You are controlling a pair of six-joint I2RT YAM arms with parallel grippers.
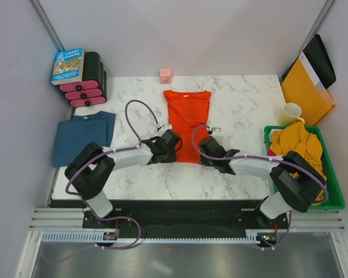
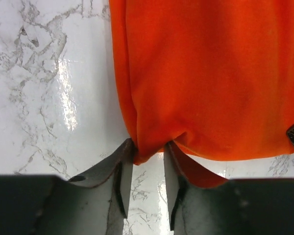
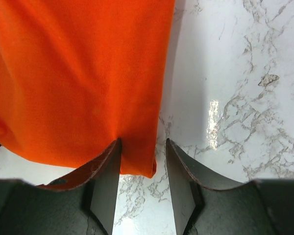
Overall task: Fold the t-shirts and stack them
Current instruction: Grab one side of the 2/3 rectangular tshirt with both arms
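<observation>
Limp orange-red cotton t-shirt [image 1: 187, 116]: to be gripped at near hem corners. Left hand [image 2: 148, 145] closing on one; right hand [image 3: 143, 143] released, astride other.

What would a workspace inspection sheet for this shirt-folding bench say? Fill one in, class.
Surface: glossy marble table.
Job's things: orange t-shirt flat at centre; teal t-shirt folded, left; yellow t-shirt heaped in green bin.
Clutter: book, pink-fronted drawers, pink cube, mug, folder.
Grippers: left gripper straddles the orange t-shirt's near-left corner, grip unclear; right gripper open around its near-right corner.
Cables: purple cables loop off both arms.
Surroundings: pale walls.
</observation>
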